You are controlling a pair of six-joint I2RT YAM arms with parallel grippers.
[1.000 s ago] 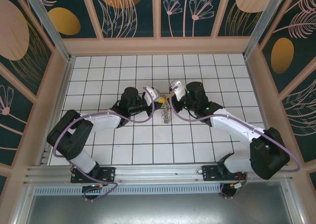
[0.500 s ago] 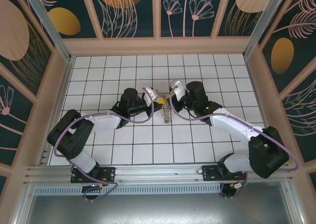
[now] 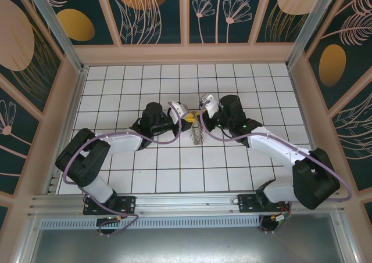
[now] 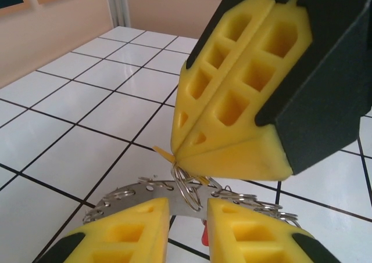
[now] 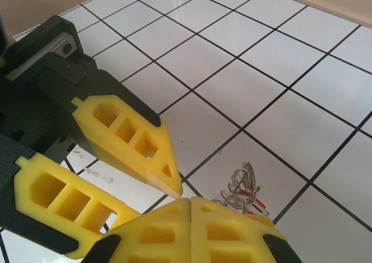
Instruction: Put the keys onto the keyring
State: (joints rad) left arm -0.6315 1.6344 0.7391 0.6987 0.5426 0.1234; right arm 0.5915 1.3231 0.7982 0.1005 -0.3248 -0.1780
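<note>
- Pinching one small loop (image 4: 187, 187) of the keyring (image 4: 131, 194), the right pincer (image 4: 177, 154) is closed tight.
- The left pincer (image 4: 188, 219) stands narrowly parted near that loop, gripping nothing.

Near tabletop (image 3: 116, 94) centre: keyring (image 3: 196, 136), between both arms. Left gripper (image 4: 187, 206) just left of it, right gripper (image 5: 190, 201) just right, fingertips nearly meeting above ring. Keys (image 5: 253, 199) against ring.

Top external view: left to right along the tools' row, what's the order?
Left wall → left arm → left tool → right tool → right arm → right wall. Keyring overlaps both tool tips, so it is left out.
</note>
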